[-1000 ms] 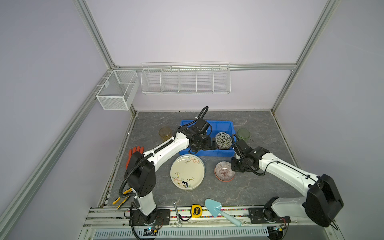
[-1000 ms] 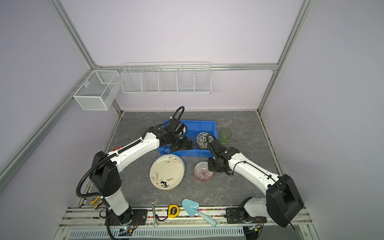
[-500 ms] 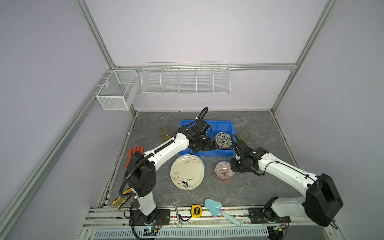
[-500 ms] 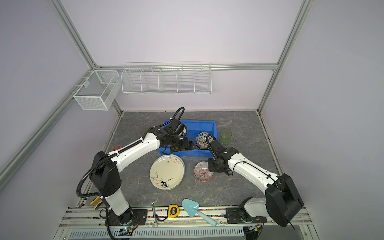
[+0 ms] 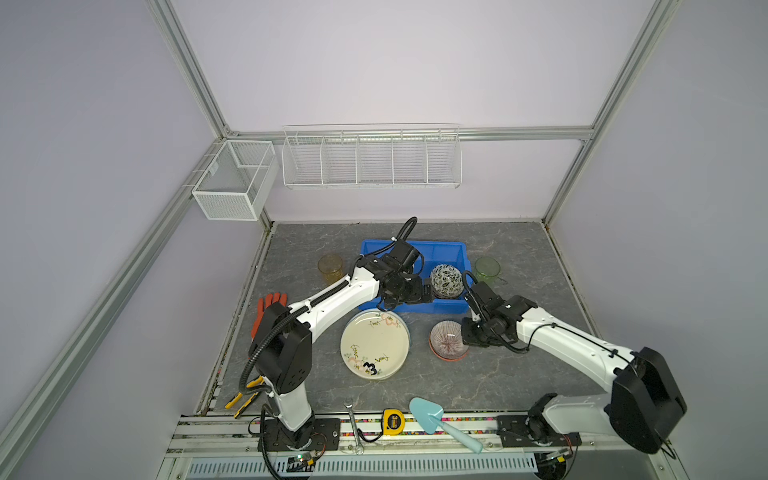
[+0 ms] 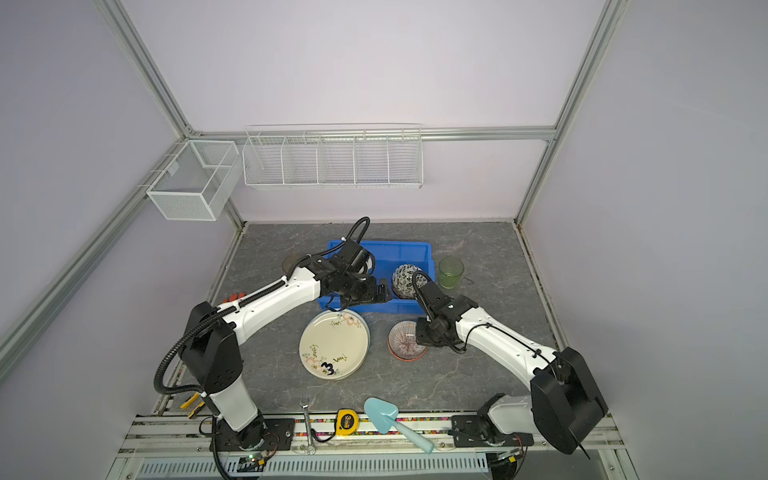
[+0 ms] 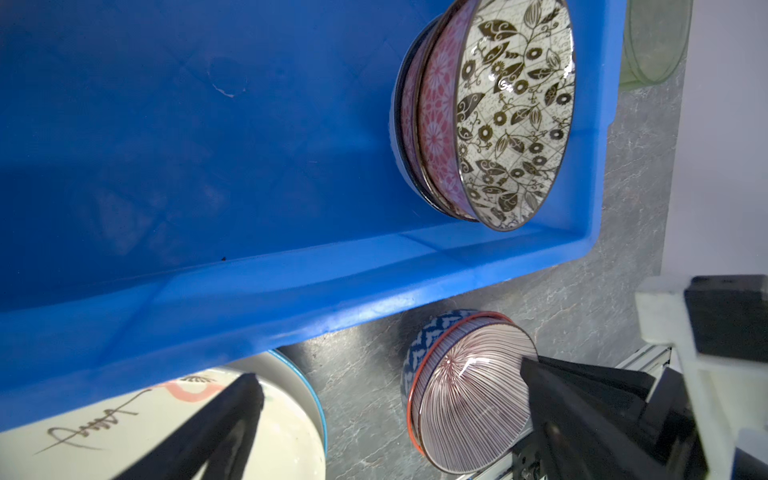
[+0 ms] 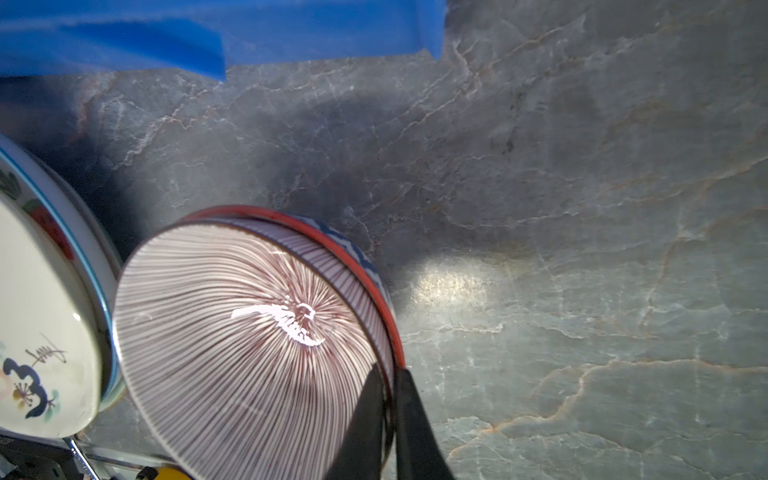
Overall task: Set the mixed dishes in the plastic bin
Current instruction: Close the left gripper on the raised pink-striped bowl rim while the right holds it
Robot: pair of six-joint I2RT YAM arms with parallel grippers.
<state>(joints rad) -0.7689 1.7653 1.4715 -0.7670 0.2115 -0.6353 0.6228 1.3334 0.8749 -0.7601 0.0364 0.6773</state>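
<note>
Dishes are split between the bright-blue rectangular plastic bin (image 5: 440, 308) and the grey marbled tabletop (image 5: 478, 386) in front of it. Inside the bin, at its right end, we see a white ceramic bowl with dark leaves (image 7: 515, 112) nested on a pink floral bowl (image 7: 436, 124).

Just in front of the bin stands a white ceramic bowl with fine maroon stripes (image 8: 249, 332), seated in a blue-and-white patterned bowl with a red rim (image 7: 419, 345). Our right gripper (image 8: 388, 376) is clenched on the striped bowl's rim, one finger inside and one outside.

Beside these bowls, to the left in both top views, lies a round cream floral plate marked "3" (image 5: 374, 347), on top of a blue-edged plate (image 7: 309, 395). Our left gripper (image 7: 388, 376) hangs released, jaws wide, grasping nothing, over the bin's front wall by the plate's far edge.

An amber glass cup (image 5: 330, 267) stands on the tabletop left of the bin. A green glass cup (image 5: 487, 270) stands just beside its right wall.
</note>
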